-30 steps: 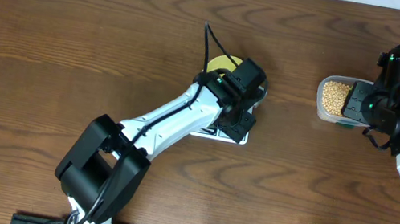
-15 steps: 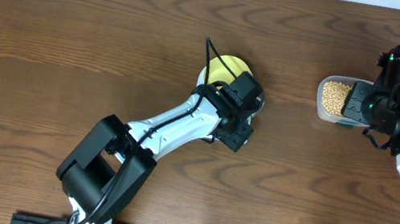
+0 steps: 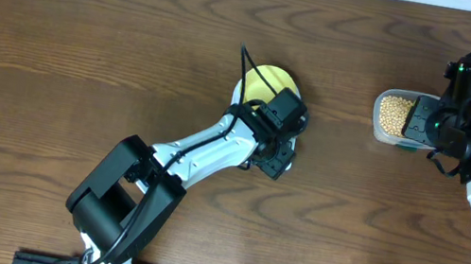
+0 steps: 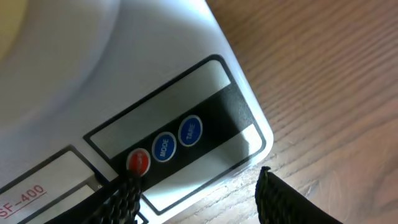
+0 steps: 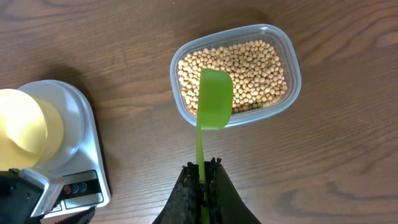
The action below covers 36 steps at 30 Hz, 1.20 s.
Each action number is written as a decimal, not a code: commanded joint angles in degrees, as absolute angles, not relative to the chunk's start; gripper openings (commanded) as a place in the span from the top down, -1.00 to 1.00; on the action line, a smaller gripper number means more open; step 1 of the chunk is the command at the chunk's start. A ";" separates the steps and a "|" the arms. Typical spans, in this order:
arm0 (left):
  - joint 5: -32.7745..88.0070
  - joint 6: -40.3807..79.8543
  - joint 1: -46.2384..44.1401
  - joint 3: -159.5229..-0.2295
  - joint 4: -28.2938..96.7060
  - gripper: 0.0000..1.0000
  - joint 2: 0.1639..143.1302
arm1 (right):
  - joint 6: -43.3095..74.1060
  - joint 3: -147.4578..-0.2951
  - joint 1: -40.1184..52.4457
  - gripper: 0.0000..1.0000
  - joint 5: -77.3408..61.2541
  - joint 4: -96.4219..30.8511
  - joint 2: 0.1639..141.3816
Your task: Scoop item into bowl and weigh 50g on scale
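Wood table [image 3: 86, 49]: pale yellow bowl [image 5: 22, 127] sits on the scale [image 4: 93, 74], left gripper [image 4: 199, 196] part-open, empty, one finger [image 4: 121, 196] at its red button [image 4: 138, 162], so I judge switching-on in hand; right of the scale, right gripper [image 5: 202, 186] clamps the green scoop [image 5: 214, 99] over soybeans [image 5: 261, 68] in the clear tub [image 5: 293, 59], dip next.

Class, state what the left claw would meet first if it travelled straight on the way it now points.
The left claw would probably meet the white rounded-rectangular digital scale first, near its red button; depth is unclear.
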<state>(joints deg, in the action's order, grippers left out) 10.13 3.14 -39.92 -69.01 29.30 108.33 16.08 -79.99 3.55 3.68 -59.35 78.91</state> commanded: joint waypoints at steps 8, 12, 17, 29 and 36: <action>9.39 3.07 -40.01 -68.45 27.70 -0.26 109.01 | 15.57 -81.76 3.31 0.98 4.40 -59.92 78.61; 9.37 3.07 -40.01 -68.45 27.68 -0.27 109.01 | 15.57 -81.76 3.31 0.98 4.40 -60.03 78.37; 9.37 3.05 -39.99 -68.45 27.51 -0.29 109.01 | 15.59 -81.76 3.31 0.98 4.38 -60.07 78.17; 9.39 3.07 -40.01 -68.42 26.63 -0.40 110.59 | 15.62 -81.76 3.31 0.98 4.36 -60.25 78.11; 9.98 3.53 -40.01 -68.40 26.68 -0.41 111.77 | 15.59 -81.76 3.31 0.98 4.40 -60.27 78.11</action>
